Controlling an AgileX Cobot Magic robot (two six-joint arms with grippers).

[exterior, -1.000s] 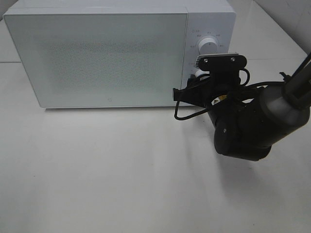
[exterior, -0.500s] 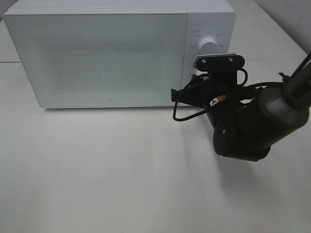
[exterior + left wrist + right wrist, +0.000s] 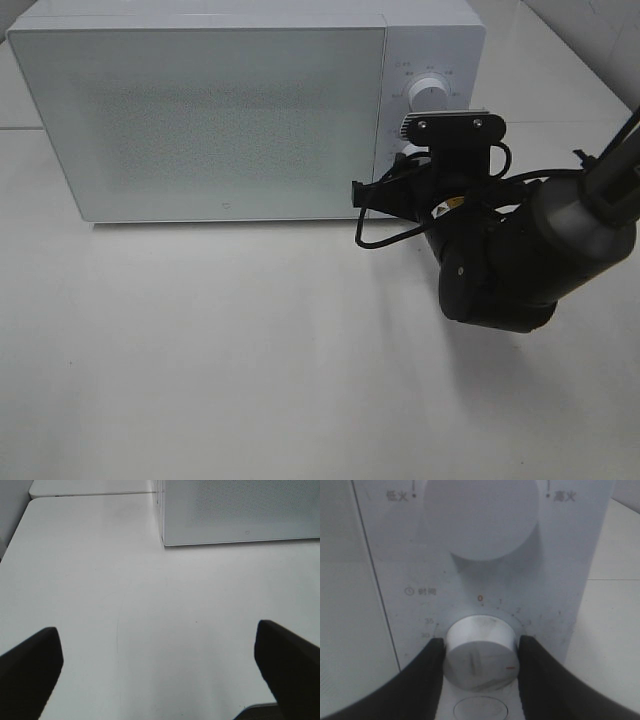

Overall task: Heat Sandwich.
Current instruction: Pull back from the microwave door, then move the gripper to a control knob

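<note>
On the right panel of the white microwave (image 3: 200,110), the right tool (image 3: 481,650) pinches the round silvery timer knob (image 3: 480,660); the left tool (image 3: 157,647) hangs spread over the smooth worktop (image 3: 100,580). The sandwich cannot be seen.

Right arm (image 3: 495,272), right side of the exterior high frame: matte black rounded joint housing joined to a black cylindrical link (image 3: 585,215). Black flat bracket (image 3: 452,128) carries 2 bright screws and a silver ribbed top edge. Black cables (image 3: 385,240) loop at frame centre. Left gripper fingers (image 3: 30,670): black, blunt wedges. Right gripper fingers (image 3: 415,680): black, smoothly curved.
</note>
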